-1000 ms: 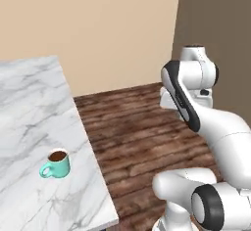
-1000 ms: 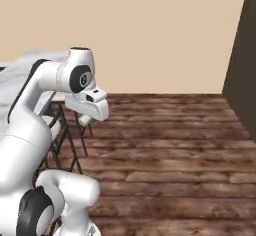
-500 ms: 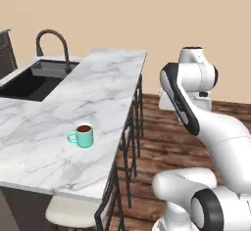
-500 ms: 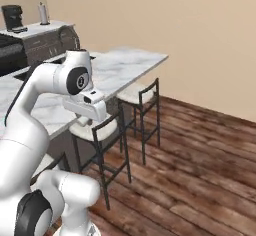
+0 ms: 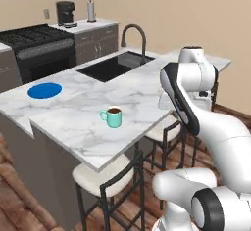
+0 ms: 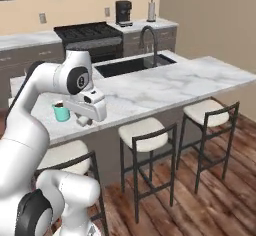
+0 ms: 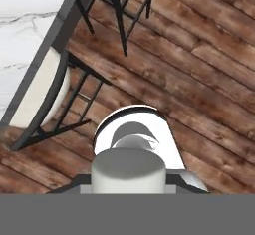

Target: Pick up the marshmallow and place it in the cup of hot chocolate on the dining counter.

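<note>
The cup of hot chocolate (image 5: 113,117), a teal mug with dark liquid, stands on the white marble dining counter (image 5: 83,132) near its overhanging edge. From the right base view the cup (image 6: 61,112) sits just left of my hand, over the dining counter (image 6: 200,75). My gripper (image 6: 82,122) hangs beside the counter's edge, at about cup height. In the hand view the gripper (image 7: 128,180) is shut on the marshmallow (image 7: 128,172), a white short cylinder between the jaws, above wooden floor and a stool.
Cushioned stools (image 6: 145,128) (image 5: 98,173) stand under the overhang. A black sink (image 5: 115,64) with a curved faucet (image 5: 135,32) is set in the counter. A blue plate (image 5: 44,90) lies at its left. Stove and coffee machine (image 5: 65,13) line the back wall.
Both base views have swung round with the base: the wall and bare floor gave way to the whole island with sink, stove and stools. The jaws stayed shut.
</note>
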